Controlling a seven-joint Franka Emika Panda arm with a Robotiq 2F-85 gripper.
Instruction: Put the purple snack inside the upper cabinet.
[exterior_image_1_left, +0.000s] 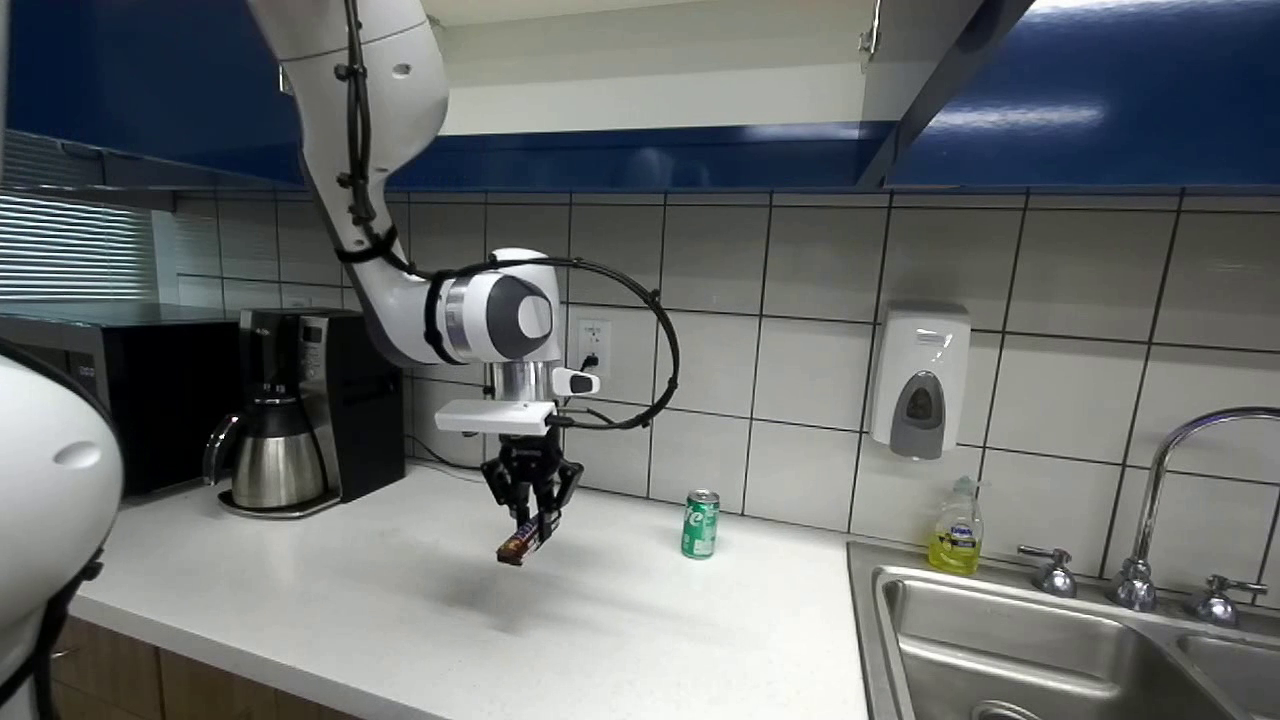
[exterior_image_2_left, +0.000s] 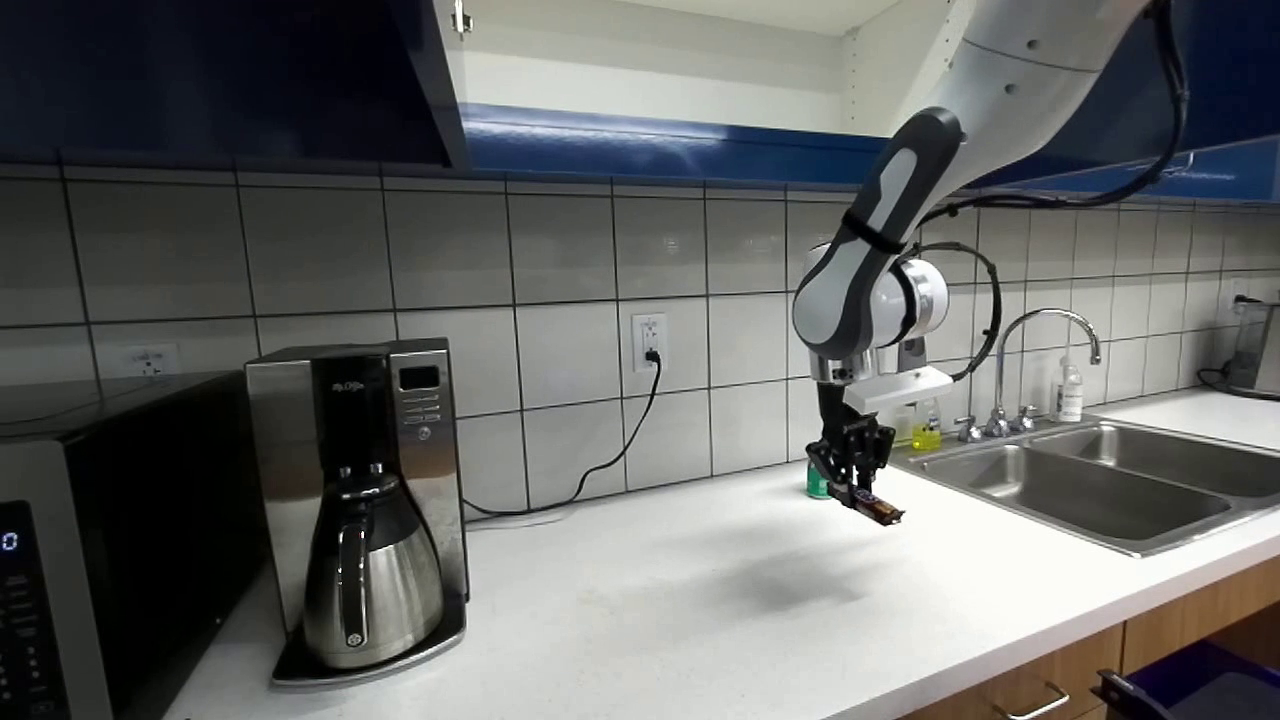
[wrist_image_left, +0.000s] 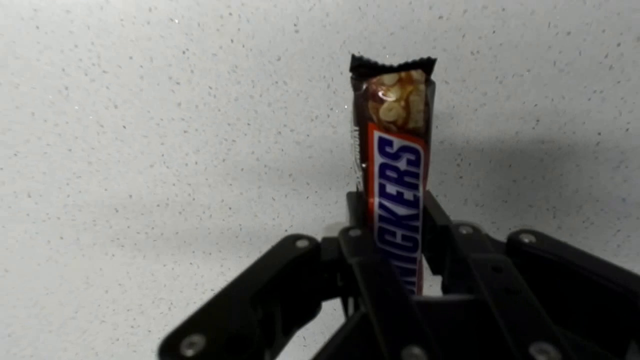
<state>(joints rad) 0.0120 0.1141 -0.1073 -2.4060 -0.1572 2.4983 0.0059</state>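
Snickers bar (wrist_image_left: 396, 175) held clear of the countertop (exterior_image_1_left: 400, 620)

We see the gripper (exterior_image_1_left: 535, 521) clamped on the Snickers bar, jaws drawn in to its width; in the wrist view they press its long sides, and one crimped end juts past them. The bar hangs above the countertop and lower than the upper cabinet (exterior_image_1_left: 650, 90), whose white interior we can see. A green can (exterior_image_1_left: 700, 524) stands upright near the tiled wall (exterior_image_1_left: 820, 370); the coffee maker (exterior_image_2_left: 435, 480) is well apart from the gripper.
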